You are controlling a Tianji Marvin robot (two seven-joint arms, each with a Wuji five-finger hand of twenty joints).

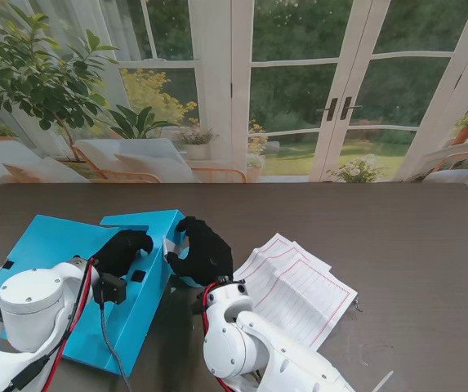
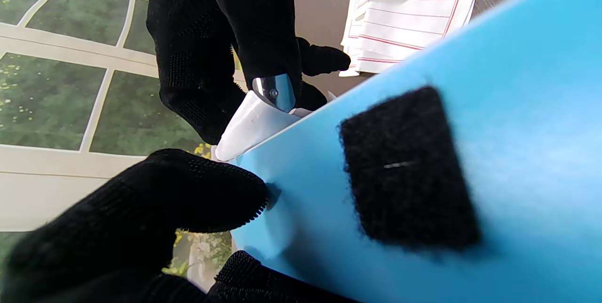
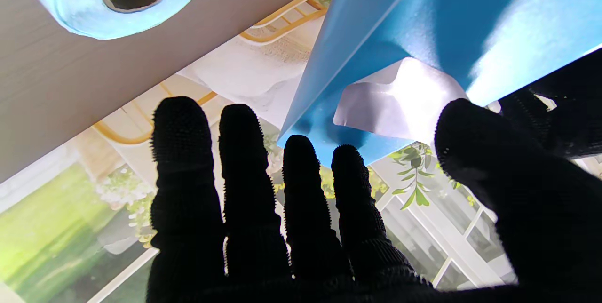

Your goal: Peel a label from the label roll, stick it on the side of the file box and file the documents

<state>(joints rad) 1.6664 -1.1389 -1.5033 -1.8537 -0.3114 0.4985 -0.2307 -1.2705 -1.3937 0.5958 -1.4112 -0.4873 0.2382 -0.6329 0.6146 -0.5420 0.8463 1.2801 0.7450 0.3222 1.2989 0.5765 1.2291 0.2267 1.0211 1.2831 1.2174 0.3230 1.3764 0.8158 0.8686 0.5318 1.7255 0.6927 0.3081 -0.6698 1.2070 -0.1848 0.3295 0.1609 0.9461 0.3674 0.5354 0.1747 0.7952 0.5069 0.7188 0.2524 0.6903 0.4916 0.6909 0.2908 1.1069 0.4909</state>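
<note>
The blue file box [image 1: 46, 245] lies open at the left of the table, its right panel raised on edge. My left hand [image 1: 123, 249] pinches that panel [image 2: 517, 105] between thumb and fingers [image 2: 197, 195], beside a black velcro patch [image 2: 409, 166]. My right hand [image 1: 203, 249] is at the panel's other face with its fingers [image 3: 244, 176] spread. Its thumb [image 3: 484, 152] presses a white label [image 3: 395, 100] onto the blue side. The label [image 2: 249, 126] curls up at the panel's edge. The label roll [image 3: 70, 6] lies on the table beneath the right hand. The lined documents [image 1: 299, 286] lie to the right.
The dark table [image 1: 397, 229] runs to glass doors at the far side. My two white arms [image 1: 242, 343] rise from the near edge. A small pale scrap [image 1: 382, 381] lies near the front right.
</note>
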